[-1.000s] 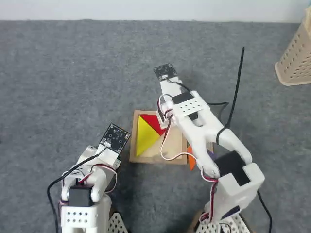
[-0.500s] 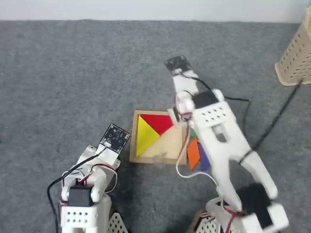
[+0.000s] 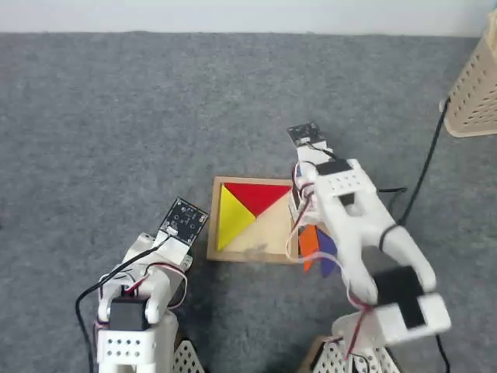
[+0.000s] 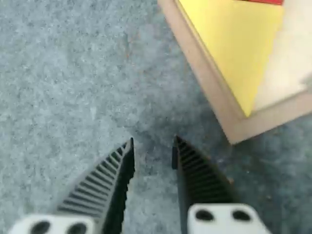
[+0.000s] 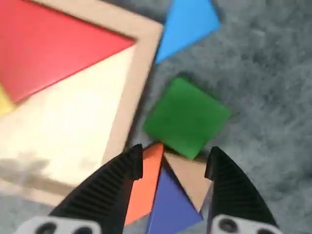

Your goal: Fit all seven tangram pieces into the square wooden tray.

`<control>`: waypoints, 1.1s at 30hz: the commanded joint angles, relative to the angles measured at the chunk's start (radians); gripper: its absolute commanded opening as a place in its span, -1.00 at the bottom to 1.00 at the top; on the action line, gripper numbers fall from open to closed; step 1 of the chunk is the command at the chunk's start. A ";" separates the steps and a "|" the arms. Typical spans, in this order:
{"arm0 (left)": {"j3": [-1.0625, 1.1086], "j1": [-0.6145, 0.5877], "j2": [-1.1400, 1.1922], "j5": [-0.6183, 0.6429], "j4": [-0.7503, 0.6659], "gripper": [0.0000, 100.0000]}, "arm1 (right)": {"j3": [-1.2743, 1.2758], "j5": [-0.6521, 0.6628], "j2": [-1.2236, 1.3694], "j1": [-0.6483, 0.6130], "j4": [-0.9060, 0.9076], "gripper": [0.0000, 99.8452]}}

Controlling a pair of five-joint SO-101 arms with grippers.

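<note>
Right jaws now above green piece

Likely a small robotics lab or hobby setup: white left arm [image 3: 138, 307] and right arm [image 3: 353, 210] with loose wiring [image 3: 423, 167], grey carpet [image 3: 116, 116] over the bench, pale wall [image 3: 233, 15], slotted basket [image 3: 475, 85].

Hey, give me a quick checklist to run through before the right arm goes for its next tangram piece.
1. The right gripper is open: ok.
2. Aimed at a single piece: cannot tell; it hangs over the green square piece, the orange piece and the purple triangle.
3. Loose pieces apart: not ok, those three crowd together.
4. The square wooden tray has bare floor beside the red triangle: ok.
5. The left gripper is off the tray, over the grey carpet: ok.
</note>
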 commanded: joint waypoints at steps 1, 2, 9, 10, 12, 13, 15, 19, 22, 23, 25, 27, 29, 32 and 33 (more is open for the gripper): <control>-0.012 -0.003 -0.021 0.011 -0.002 -0.76 | -0.097 -0.014 0.051 0.025 -0.022 -0.56; -0.012 -0.003 -0.021 0.011 -0.002 -0.76 | -0.109 -0.015 0.073 0.025 -0.022 -0.56; -0.012 -0.003 -0.021 0.011 -0.002 -0.76 | -0.133 -0.014 0.102 0.094 -0.016 -0.56; -0.012 -0.003 -0.021 0.011 -0.002 -0.76 | -0.133 -0.009 0.090 0.111 -0.013 -0.56; -0.012 -0.003 -0.021 0.011 -0.002 -0.76 | -0.127 -0.006 0.053 0.134 -0.004 -0.56; -0.012 -0.003 -0.021 0.011 -0.002 -0.76 | -0.127 -0.003 0.030 0.140 0.015 -0.56; -0.012 -0.003 -0.021 0.011 -0.002 -0.76 | -0.126 0.025 -0.027 0.140 0.051 -0.56; -0.012 -0.003 -0.021 0.011 -0.002 -0.76 | -0.051 0.037 -0.145 0.130 0.035 -0.56; -0.012 -0.003 -0.021 0.011 -0.002 -0.76 | 0.005 0.038 -0.205 0.114 0.030 -0.56; -0.012 -0.003 -0.021 0.011 -0.002 -0.76 | 0.023 0.038 -0.225 0.102 0.038 -0.56; -0.012 -0.003 -0.021 0.011 -0.002 -0.76 | 0.048 0.046 -0.249 0.056 0.084 -0.56; -0.012 -0.003 -0.021 0.011 -0.002 -0.76 | 0.078 0.055 -0.259 -0.021 0.110 -0.56; -0.012 -0.003 -0.021 0.011 -0.002 -0.76 | 0.112 0.058 -0.259 -0.071 0.090 -0.56; -0.012 -0.003 -0.021 0.011 -0.002 -0.76 | 0.138 0.058 -0.257 -0.079 0.065 -0.56; -0.012 -0.003 -0.021 0.011 -0.002 -0.76 | 0.146 0.058 -0.257 -0.077 0.064 -0.56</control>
